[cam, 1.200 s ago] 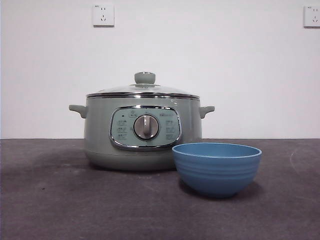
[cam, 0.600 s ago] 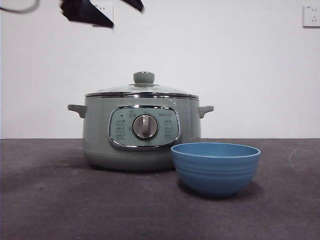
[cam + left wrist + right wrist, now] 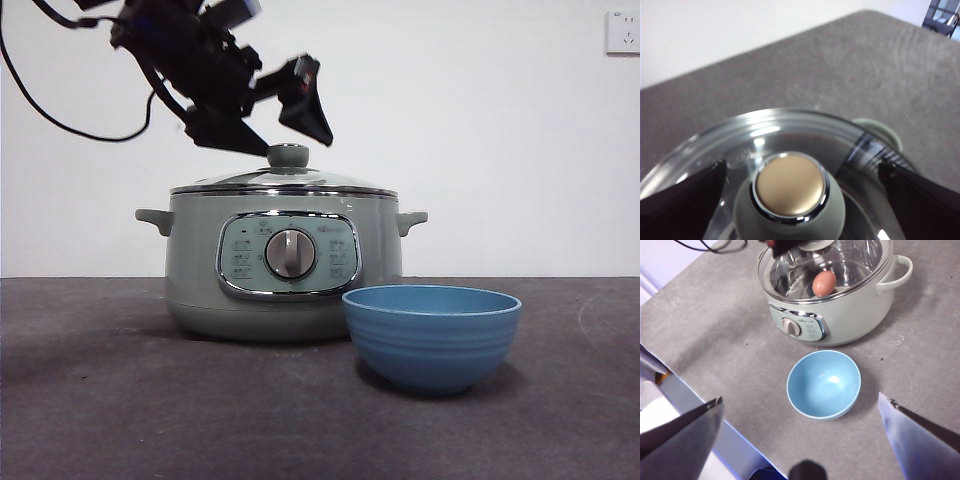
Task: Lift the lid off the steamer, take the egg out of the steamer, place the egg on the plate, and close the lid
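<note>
left hand (image 3: 268, 128) open, jaws spread either side of pale sage-green knob (image 3: 790, 185) of domed clear-glass lid (image 3: 284, 180), lid seated on large sage-green steamer (image 3: 285, 262) below hand, brown egg (image 3: 824, 283) inside, round blue plate (image 3: 432, 336) on grey worktop (image 3: 120, 410), right hand (image 3: 800, 415) open high above plate

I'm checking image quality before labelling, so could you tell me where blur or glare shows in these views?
Front view: the left end effector above the pale green steamer is motion-smeared, while the steamer is sharp. Left wrist view: bright glare streaks the clear glass lid, and its knob looks soft. Right wrist view: the right end effector is out of focus, while the blue bowl is crisp.
</note>
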Controlling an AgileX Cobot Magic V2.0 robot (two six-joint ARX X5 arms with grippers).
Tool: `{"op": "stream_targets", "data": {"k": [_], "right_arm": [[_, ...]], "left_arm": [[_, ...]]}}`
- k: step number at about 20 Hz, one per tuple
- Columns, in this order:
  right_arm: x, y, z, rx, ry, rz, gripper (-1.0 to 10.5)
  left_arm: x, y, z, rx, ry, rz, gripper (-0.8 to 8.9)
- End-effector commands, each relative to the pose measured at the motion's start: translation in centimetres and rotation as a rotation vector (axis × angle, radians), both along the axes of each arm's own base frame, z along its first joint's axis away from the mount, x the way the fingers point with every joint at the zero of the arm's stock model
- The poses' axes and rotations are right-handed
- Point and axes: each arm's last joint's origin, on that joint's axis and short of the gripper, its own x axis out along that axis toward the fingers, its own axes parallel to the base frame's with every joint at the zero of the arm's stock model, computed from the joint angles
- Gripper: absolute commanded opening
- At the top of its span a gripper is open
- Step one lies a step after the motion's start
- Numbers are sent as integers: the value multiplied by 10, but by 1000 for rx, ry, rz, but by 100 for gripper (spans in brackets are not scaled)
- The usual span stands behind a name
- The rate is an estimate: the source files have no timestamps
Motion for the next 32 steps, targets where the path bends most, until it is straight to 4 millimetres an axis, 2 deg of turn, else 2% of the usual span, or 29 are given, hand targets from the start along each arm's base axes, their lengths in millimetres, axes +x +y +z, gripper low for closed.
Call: {"op": "stream_targets", "data": {"k": [1,4,5,7,9,12,15,21,24,28,32], "right_arm": [[0,0,1,2,-6,4,597],[0,0,1,2,-7,4,597],[0,0,1,2,-7,4,597],[0,0,1,2,-7,4,597],[0,0,1,2,-7,4,597],[0,0,1,2,-7,4,596],[0,0,1,2,-7,4,596],[0,0,1,2,-7,4,596],[0,0,1,2,-6,4,596],[0,0,1,2,-7,4,596],[0,0,1,2,-7,4,596]], "left_arm": [[4,-5,-8,17,0,-1,561],[4,-7,-11,33,6,22,559],[4,-6,-11,37,5,36,496],[4,-7,-11,37,5,35,312],[3,-7,-11,38,9,35,267],[3,-6,-13,47,26,34,98],[2,-6,-13,48,31,34,-13],[3,-7,-10,37,15,31,-8],[4,-7,-3,24,2,33,-8],[1,-5,19,2,-40,33,-8],[-11,3,43,-18,-80,39,-8]]}}
